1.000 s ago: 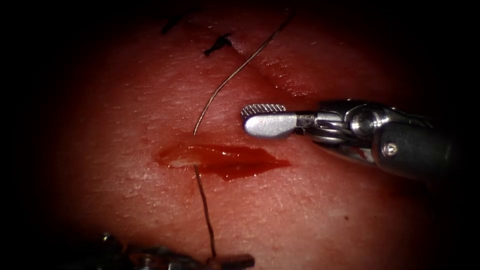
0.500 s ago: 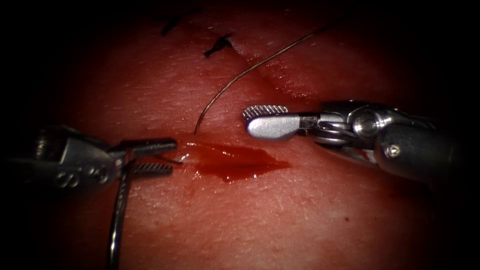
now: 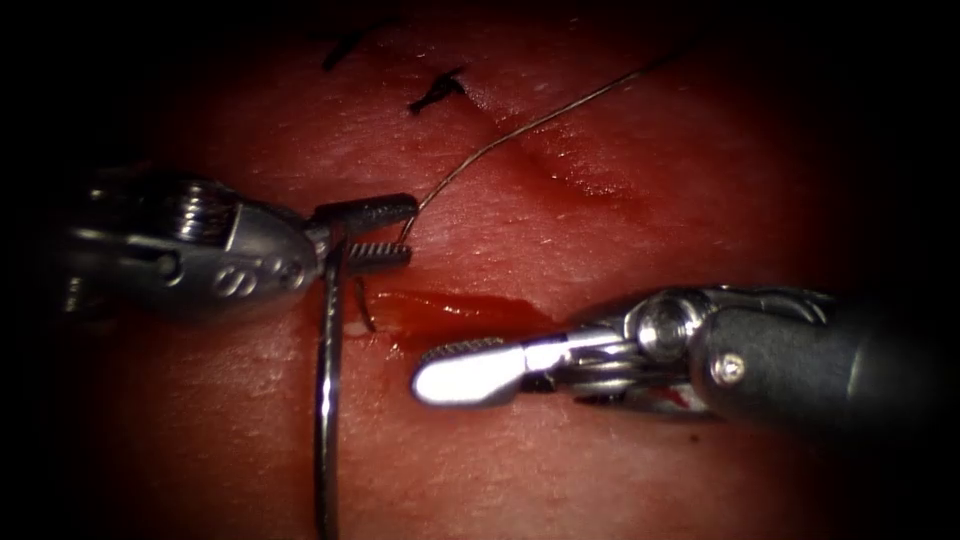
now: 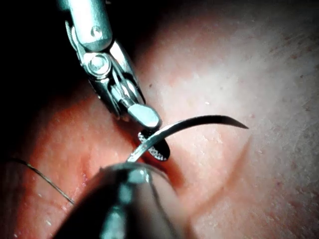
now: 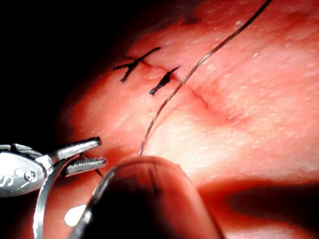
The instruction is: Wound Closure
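Endoscope view: left gripper (image 3: 378, 232) grips needle (image 3: 326, 400); right gripper (image 3: 462, 370) empty.

Left tool (image 3: 375, 238) at centre-left holding needle (image 3: 325, 420) near one end, needle arcing down to lower edge, free of tissue (image 3: 620, 150), cut (image 3: 450, 310) at centre, right tool (image 3: 465, 370) just below it, thread (image 3: 540, 120) running to upper right

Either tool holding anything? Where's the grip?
Left tool grips the needle near one end, clear of the tissue. Right tool holds nothing, jaws open.
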